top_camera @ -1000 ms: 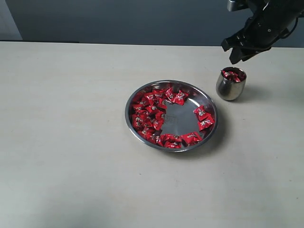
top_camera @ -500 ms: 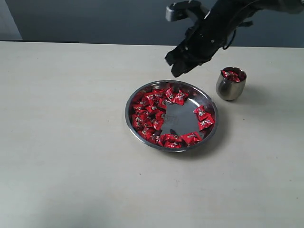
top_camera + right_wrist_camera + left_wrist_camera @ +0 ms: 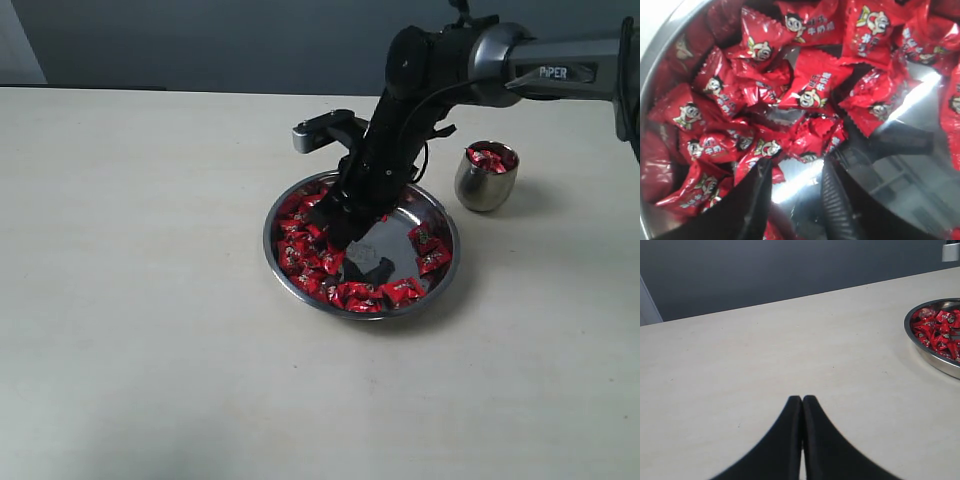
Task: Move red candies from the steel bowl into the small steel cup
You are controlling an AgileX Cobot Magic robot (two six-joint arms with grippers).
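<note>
The steel bowl (image 3: 442, 215) sits mid-table, ringed inside with many red candies (image 3: 305, 255). My right gripper (image 3: 338, 236) is down inside the bowl, open, its tips at the candy pile on the bowl's left side. In the right wrist view the gripper (image 3: 796, 167) has its jaws apart over bare steel, with red candies (image 3: 810, 90) just beyond the fingertips and nothing held. The small steel cup (image 3: 486, 182) stands right of the bowl with a few red candies (image 3: 489, 158) in it. My left gripper (image 3: 802, 401) is shut and empty over bare table, with the steel bowl (image 3: 927, 351) far off to one side.
The right arm (image 3: 440, 75) slants from the upper right across the bowl's far rim, passing close to the cup. A dark wall (image 3: 250, 40) runs behind the table's far edge.
My right gripper swung from above the cup leftward and down into the bowl, ending at the candies on its left side. The left gripper's view has no earlier frame.
</note>
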